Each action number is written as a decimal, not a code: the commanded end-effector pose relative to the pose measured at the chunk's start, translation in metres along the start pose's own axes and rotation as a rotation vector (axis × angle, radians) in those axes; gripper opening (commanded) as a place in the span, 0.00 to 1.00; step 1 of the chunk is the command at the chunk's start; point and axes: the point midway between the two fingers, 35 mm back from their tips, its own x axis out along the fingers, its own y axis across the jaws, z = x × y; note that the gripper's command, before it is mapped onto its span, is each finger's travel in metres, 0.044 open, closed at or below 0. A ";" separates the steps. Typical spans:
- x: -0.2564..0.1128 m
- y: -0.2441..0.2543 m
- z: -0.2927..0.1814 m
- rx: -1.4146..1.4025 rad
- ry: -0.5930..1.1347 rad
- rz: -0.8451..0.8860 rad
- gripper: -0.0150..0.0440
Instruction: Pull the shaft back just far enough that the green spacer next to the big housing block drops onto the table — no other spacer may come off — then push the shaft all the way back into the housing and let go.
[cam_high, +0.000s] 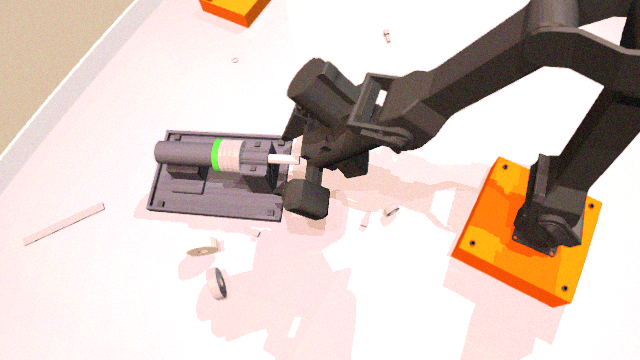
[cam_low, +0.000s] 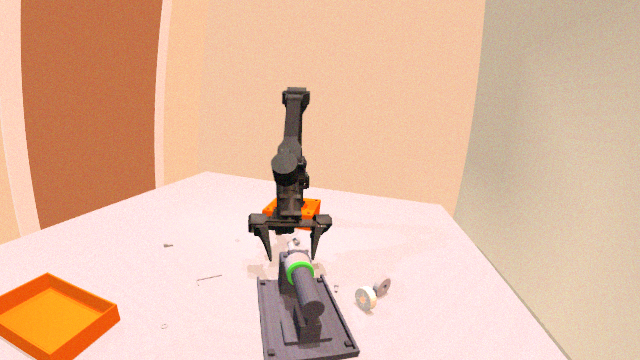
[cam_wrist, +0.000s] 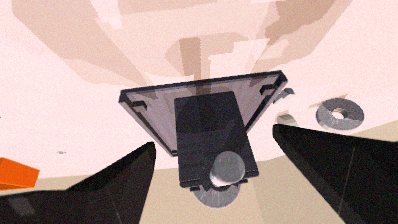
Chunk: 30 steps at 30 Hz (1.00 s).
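The dark grey housing block (cam_high: 182, 153) (cam_low: 306, 292) is a long cylinder over the base plate (cam_high: 235, 201) (cam_low: 272, 322). The green spacer (cam_high: 216, 155) (cam_low: 300, 263) sits against its end. Several pale spacers (cam_high: 230, 156) stand packed beside the green one, up to the dark bearing support (cam_high: 257, 160) (cam_wrist: 210, 125). The white shaft (cam_high: 281, 159) (cam_wrist: 228, 167) sticks out of the support toward the arm. My gripper (cam_high: 282, 164) (cam_low: 292, 259) (cam_wrist: 214, 136) is open and empty, its fingers wide on either side of the shaft's line. How deep the shaft end reaches between them is unclear.
Two loose discs (cam_high: 202, 251) (cam_high: 218, 284) lie beside the base plate. A long pale bar (cam_high: 65, 223) lies farther left. An orange tray (cam_high: 235, 10) (cam_low: 55, 317) is off to the other side. Small loose parts lie around, and the arm stands on an orange base (cam_high: 492, 225).
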 end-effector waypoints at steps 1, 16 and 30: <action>0.002 0.001 -0.004 0.002 0.011 0.004 1.00; 0.001 0.000 0.000 0.000 0.001 0.000 0.38; -0.002 0.000 0.003 0.002 0.010 0.004 0.25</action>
